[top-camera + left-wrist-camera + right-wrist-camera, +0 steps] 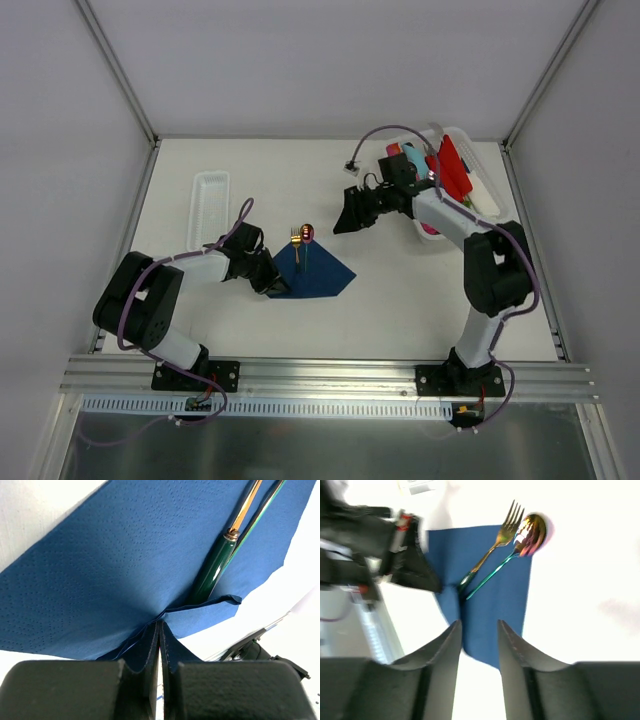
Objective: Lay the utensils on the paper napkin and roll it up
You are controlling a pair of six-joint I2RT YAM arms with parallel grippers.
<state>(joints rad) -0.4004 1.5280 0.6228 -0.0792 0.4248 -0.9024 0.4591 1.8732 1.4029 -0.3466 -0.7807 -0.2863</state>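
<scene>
**Two utensils [297,238] on paper napkin [325,275], corner pinched**

Closest in, the left gripper [159,630] is clamped shut on the paper napkin's near corner. Beyond, fork [502,535] and spoon [532,532] lie side by side, heads overhanging the far edge. Farther off, the right gripper [345,222] hovers part-open, empty. Lifting the corner could slide them off or tear the thin paper.
</scene>
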